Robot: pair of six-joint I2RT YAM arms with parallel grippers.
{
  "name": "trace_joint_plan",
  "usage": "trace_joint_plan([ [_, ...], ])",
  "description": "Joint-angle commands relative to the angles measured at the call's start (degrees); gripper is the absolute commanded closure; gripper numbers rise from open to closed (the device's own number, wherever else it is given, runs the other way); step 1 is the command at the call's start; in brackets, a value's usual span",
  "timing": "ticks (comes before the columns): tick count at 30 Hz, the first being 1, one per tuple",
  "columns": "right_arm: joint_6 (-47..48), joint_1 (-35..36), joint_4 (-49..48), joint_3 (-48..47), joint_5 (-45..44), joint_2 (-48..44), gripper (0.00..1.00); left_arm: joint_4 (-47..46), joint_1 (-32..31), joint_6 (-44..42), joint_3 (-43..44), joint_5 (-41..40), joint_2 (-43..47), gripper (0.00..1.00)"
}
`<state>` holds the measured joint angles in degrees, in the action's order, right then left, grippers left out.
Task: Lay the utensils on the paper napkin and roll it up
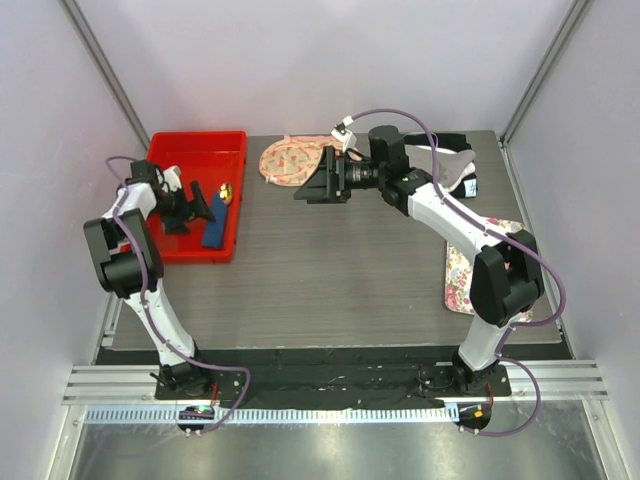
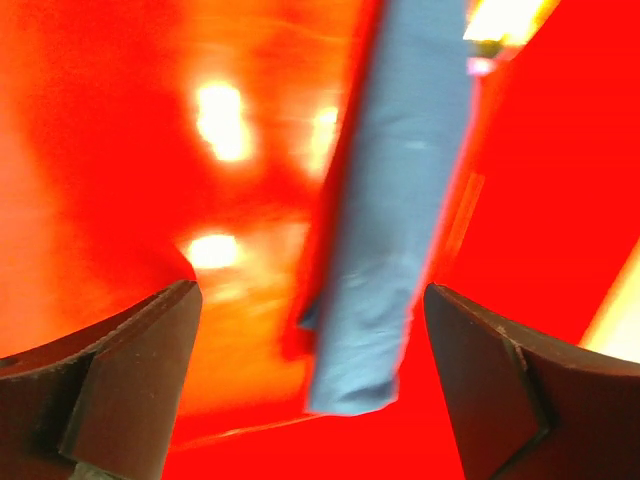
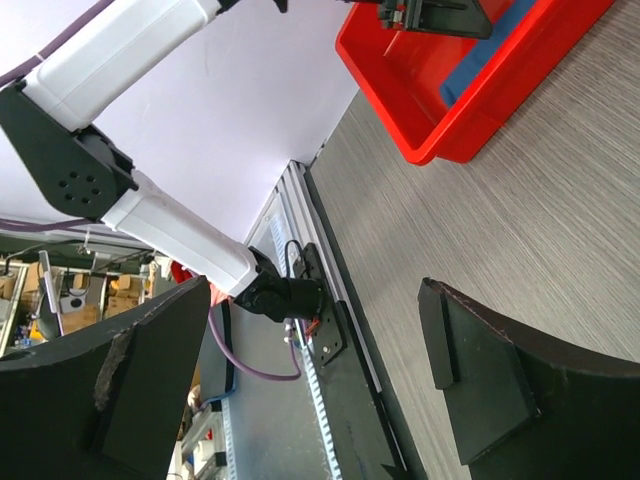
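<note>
The paper napkin [image 1: 215,232], dark blue and folded into a narrow roll, lies inside the red tray [image 1: 170,250] along its right wall. In the left wrist view the napkin [image 2: 400,200] runs up the tray floor, and my left gripper [image 2: 312,380] stands open around its near end, both fingers clear of it. At the napkin's far end a small yellowish piece [image 1: 226,192] of the utensils shows; the rest is hidden. My right gripper [image 1: 315,185] hovers open and empty over the back middle of the table, turned toward the tray [image 3: 420,100].
A peach floral cloth [image 1: 290,160] lies at the back centre, just behind the right gripper. A white floral mat [image 1: 465,275] sits at the right edge under the right arm. A dark object [image 1: 455,145] rests at the back right. The tray walls closely surround the left gripper [image 1: 190,212].
</note>
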<state>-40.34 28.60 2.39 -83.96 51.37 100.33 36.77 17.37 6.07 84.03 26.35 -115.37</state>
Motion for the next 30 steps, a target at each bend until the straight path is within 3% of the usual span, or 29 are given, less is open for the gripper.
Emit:
trace_joint_plan([
  [1,5.0,-1.4,2.9,-2.8,-0.7,-4.1,0.04,-1.7,0.1,-2.1,-0.3,-12.5,5.8,0.00],
  [9,15.6,-7.6,12.6,-0.6,-7.1,-11.6,0.00,5.0,-2.0,-2.4,10.1,-18.8,15.9,0.00],
  [14,20.6,-14.1,17.2,4.1,-15.6,-18.4,0.00,6.8,-11.2,-5.1,11.3,-28.4,22.7,0.00],
  [19,30.0,-18.7,22.3,11.8,-26.1,-26.3,0.00,5.8,-24.7,-5.1,2.6,-33.3,32.7,0.00],
  [25,32.2,-19.3,21.7,24.8,-32.2,-32.6,0.00,1.2,-36.6,-0.9,-11.8,-39.1,39.4,0.00],
  [30,32.7,-19.4,19.4,30.3,-33.9,-35.8,0.00,-0.5,-37.4,-1.0,-15.0,-40.8,43.0,0.00],
])
